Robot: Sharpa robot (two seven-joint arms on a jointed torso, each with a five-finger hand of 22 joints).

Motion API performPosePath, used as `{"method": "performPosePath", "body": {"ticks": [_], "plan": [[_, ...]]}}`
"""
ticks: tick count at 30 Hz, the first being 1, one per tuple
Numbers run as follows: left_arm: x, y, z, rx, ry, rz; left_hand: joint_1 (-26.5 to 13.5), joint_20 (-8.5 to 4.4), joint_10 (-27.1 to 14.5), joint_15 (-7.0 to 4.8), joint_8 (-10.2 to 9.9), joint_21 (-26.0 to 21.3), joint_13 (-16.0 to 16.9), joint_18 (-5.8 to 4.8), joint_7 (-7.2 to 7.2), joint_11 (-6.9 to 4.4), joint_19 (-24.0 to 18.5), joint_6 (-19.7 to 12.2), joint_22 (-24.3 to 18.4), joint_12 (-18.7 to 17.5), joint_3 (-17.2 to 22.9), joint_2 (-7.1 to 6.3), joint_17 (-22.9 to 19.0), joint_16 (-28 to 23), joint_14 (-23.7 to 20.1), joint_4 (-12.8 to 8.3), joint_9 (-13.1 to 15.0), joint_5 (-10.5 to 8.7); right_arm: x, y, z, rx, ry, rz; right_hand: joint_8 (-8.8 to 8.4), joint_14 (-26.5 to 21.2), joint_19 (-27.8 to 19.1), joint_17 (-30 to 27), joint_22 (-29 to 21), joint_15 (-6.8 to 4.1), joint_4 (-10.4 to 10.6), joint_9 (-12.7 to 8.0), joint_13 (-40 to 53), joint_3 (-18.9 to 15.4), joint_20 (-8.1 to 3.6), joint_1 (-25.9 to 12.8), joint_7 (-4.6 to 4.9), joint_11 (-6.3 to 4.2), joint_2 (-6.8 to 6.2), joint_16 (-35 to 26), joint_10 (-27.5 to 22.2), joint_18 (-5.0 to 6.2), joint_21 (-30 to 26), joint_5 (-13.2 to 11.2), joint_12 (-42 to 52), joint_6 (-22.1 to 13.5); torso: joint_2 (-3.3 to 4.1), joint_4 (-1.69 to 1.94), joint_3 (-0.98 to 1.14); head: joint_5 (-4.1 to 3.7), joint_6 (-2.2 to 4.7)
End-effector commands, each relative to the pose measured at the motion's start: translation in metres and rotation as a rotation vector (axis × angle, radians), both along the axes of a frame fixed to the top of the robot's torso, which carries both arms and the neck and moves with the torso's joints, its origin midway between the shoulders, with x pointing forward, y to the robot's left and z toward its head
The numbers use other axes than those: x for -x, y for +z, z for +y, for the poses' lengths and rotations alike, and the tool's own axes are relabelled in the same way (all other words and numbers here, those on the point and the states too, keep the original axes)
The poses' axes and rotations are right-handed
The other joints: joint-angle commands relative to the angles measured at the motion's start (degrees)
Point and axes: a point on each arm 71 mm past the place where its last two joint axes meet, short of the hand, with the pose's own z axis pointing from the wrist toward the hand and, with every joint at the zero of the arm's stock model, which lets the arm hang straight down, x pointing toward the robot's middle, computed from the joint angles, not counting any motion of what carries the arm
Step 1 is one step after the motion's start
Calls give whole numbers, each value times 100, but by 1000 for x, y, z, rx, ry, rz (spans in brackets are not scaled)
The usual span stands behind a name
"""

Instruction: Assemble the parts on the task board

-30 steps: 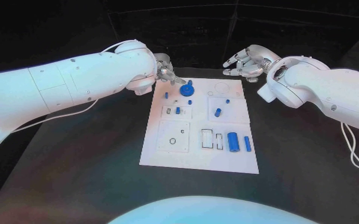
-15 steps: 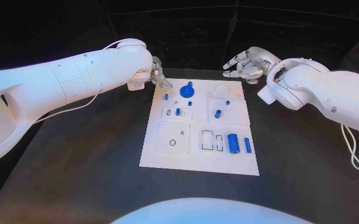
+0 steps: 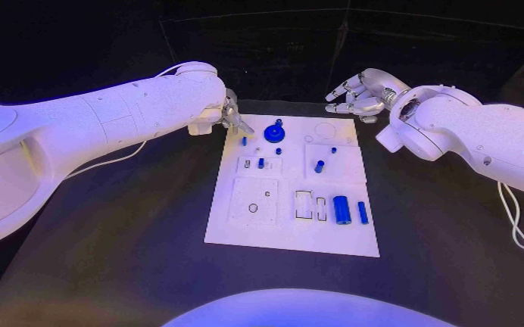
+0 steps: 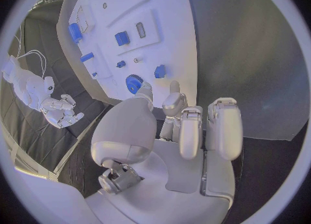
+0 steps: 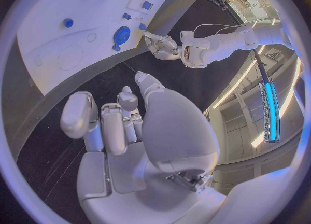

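The table (image 3: 131, 228) carries the board (image 3: 328, 232) at its middle, long axis running from near edge to far edge. Both arms hold at its far end: the left hand's fingers over the far left corner, the right hand (image 3: 355, 96) beyond the far right corner and a little farther off.

Both hands hold nothing. The left's fingers are nearly closed; the right's are spread.

The gear (image 3: 273, 129), the largest blue piece at the far end, stands near the far edge, left of centre, so the left hand is the nearer. Two cylinders (image 3: 341, 208) lie side by side near the near right corner, long axes along the board's length, well away from both hands.

Small pegs (image 3: 318, 166) stand about mid-board.
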Motion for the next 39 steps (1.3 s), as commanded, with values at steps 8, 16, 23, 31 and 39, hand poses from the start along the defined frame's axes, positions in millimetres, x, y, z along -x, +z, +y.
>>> {"method": "performPosePath", "body": {"ticks": [8,16,23,31,39], "plan": [[0,-5,-5,15,-34,18,-23,33,30,14,-25,35,12,-16,-19,-1,144,86,475,32,-91,74,1509,18,594,47,-24,17,-1,1,2,5,10,-5,13,268,-20,140,-2,-19,15,-9,2,12,0,-39,26,2,-1,-20,-27,53,-33,-9,-7,-33,-6,8,5,11,-16],[0,-8,-7,15,-39,31,31,30,40,9,-29,44,23,-19,-27,-8,150,114,489,45,-118,89,1509,18,594,38,-35,17,-1,1,4,6,13,-5,13,268,-20,140,-2,-19,15,-9,2,12,0,-39,26,2,-1,-20,-27,53,-33,-9,-7,-33,-4,4,4,11,-20],[2,-12,-10,5,-47,47,241,20,42,-1,-53,47,20,-20,-38,-18,151,168,498,47,-148,178,1509,18,594,-36,-69,18,-2,1,5,6,15,-4,13,268,-20,140,-2,-19,15,-9,2,12,0,-39,26,2,-1,-20,-27,53,-33,-9,-7,-33,-5,11,4,23,-24],[2,-13,-12,3,-53,51,433,14,48,-6,-73,47,22,-21,-43,-24,151,202,503,52,-133,282,1509,18,594,-128,-94,19,-2,1,6,6,16,-4,13,268,-20,140,-2,-19,15,-9,2,12,0,-39,26,2,-1,-20,-27,53,-33,-9,-7,-33,-5,5,6,30,-27],[2,-13,-13,6,-55,49,555,11,56,-9,-82,50,29,-22,-46,-28,152,225,510,61,-117,336,1509,18,594,-202,-106,19,-2,1,5,7,15,-2,13,268,-20,140,-2,-19,15,-9,2,12,0,-39,26,2,-1,-20,-27,53,-33,-9,-7,-33,-6,11,1,19,-31]]}}
